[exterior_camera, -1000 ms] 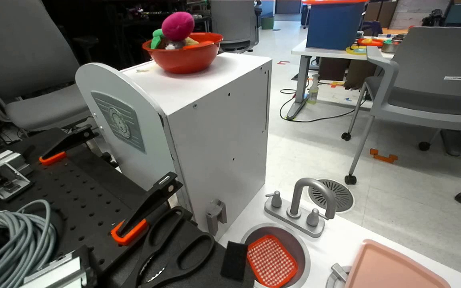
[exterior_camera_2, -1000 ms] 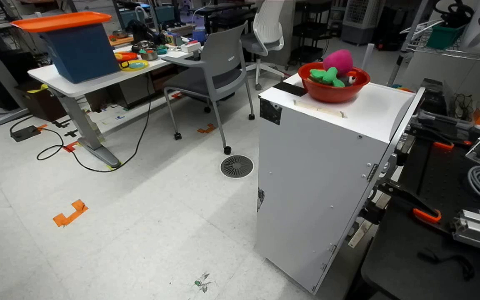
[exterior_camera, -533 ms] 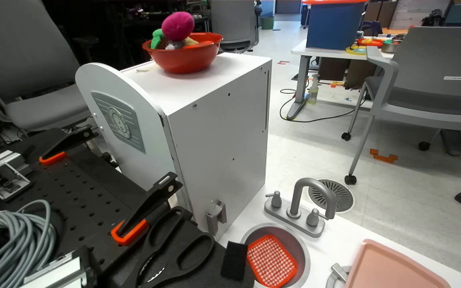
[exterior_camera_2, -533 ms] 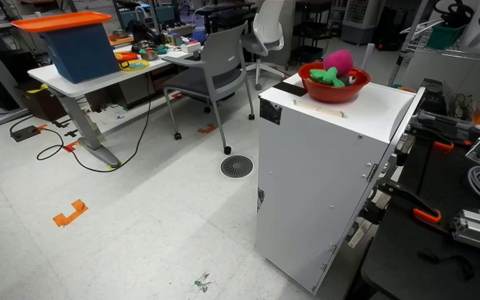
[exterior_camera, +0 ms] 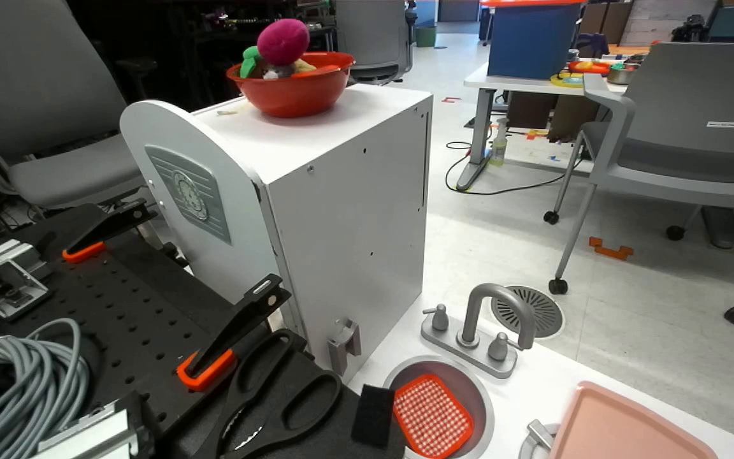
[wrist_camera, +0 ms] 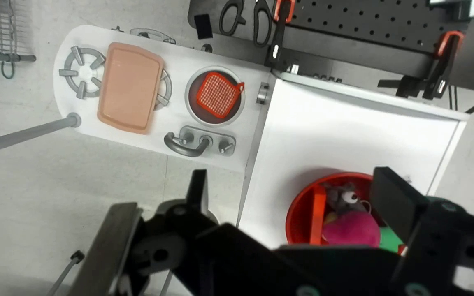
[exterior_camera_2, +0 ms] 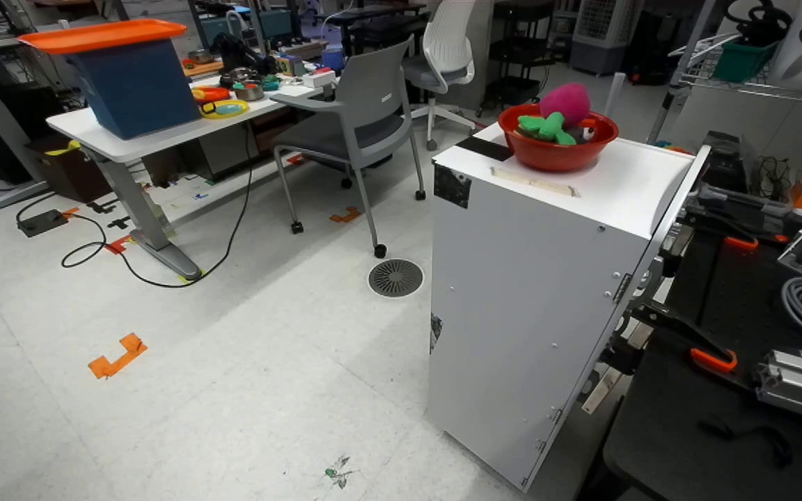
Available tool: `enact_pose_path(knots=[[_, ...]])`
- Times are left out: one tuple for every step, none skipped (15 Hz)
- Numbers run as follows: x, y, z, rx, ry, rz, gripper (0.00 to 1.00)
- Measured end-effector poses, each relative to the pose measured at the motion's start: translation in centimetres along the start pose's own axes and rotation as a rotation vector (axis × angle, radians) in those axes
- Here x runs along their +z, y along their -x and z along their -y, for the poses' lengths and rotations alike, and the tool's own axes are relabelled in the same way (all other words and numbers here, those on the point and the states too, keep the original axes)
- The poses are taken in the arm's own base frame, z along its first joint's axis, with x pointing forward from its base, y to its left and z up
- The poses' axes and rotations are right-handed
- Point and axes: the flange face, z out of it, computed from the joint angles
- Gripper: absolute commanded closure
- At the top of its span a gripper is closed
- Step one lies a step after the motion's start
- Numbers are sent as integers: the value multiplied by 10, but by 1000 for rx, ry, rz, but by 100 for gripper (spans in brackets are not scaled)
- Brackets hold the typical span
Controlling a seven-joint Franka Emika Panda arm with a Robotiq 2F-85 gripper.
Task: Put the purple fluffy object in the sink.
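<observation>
The purple fluffy object (exterior_camera: 284, 42) is a magenta-pink ball on top of other toys in the red bowl (exterior_camera: 303, 92). It shows in both exterior views (exterior_camera_2: 565, 104) and in the wrist view (wrist_camera: 352, 230), where my gripper hides its lower part. The sink (exterior_camera: 462, 376) is a round grey basin with an orange-red mesh piece (exterior_camera: 434, 417) inside. The sink also shows in the wrist view (wrist_camera: 200, 113). My gripper (wrist_camera: 292, 177) shows only in the wrist view. Its fingers are wide apart with nothing between them, above the bowl's level. The ball appears nearer the right finger (wrist_camera: 397, 201).
The bowl stands on a tall white cabinet (exterior_camera: 354, 223). A grey faucet (exterior_camera: 469, 319) rises beside the sink. A flat pink tray (exterior_camera: 628, 427) lies on the white counter. The bowl also holds a grey plush toy (wrist_camera: 338, 201), a green toy (exterior_camera_2: 551, 129) and an orange bar (wrist_camera: 317, 213).
</observation>
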Motion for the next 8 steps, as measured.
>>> enact_pose_path(knots=[[-2, -3, 3, 29, -12, -21, 0], [-3, -5, 5, 52, -36, -41, 0], [-4, -6, 6, 73, -60, -58, 0], [-5, -8, 8, 88, -86, -72, 0], [-5, -9, 10, 97, -113, -83, 0], [-6, -9, 12, 104, -133, -93, 0], [-6, -10, 12, 108, -142, -102, 0], [-6, -11, 12, 107, -143, -106, 0]])
